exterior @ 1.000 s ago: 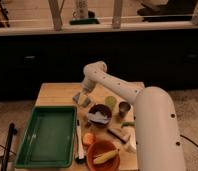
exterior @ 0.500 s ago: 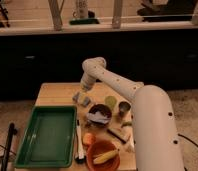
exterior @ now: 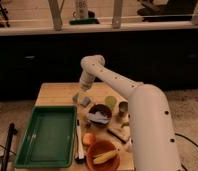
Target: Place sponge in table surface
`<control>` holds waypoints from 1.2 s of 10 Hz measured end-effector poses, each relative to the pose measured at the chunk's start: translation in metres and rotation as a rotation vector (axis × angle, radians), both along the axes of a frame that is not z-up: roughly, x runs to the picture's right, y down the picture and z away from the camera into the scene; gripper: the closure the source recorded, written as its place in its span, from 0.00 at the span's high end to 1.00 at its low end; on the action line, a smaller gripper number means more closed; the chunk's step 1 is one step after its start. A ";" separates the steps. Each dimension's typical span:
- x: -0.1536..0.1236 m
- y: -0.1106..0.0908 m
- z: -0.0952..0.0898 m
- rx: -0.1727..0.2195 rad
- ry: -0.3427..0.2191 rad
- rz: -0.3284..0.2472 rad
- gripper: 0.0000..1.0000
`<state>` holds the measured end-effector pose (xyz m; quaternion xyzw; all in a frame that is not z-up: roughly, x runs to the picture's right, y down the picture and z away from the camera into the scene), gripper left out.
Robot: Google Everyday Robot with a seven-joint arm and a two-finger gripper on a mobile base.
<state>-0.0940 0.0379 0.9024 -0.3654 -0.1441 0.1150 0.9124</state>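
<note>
The sponge (exterior: 86,101) is a small blue-grey block lying on the light tan wooden table surface (exterior: 57,92), in the back middle part of it. My gripper (exterior: 78,97) hangs down from the white arm's wrist, over the sponge and close above the tabletop. I cannot tell whether it touches the sponge.
A green plastic tray (exterior: 46,135) lies at the front left. A dark bowl (exterior: 99,114), a green cup (exterior: 110,101), a second cup (exterior: 123,107), a tan-and-dark block (exterior: 120,131), an orange fruit (exterior: 88,139) and an orange bowl (exterior: 103,156) holding a banana crowd the right side.
The arm's elbow has shifted slightly up and to the left. The gripper stays in about the same place over the sponge.
</note>
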 end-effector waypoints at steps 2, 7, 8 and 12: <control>0.001 0.000 -0.002 0.000 -0.009 -0.003 0.80; 0.004 -0.002 -0.006 0.009 -0.036 -0.005 0.80; 0.004 -0.003 -0.007 0.010 -0.041 -0.005 0.80; 0.004 -0.003 -0.007 0.010 -0.041 -0.005 0.80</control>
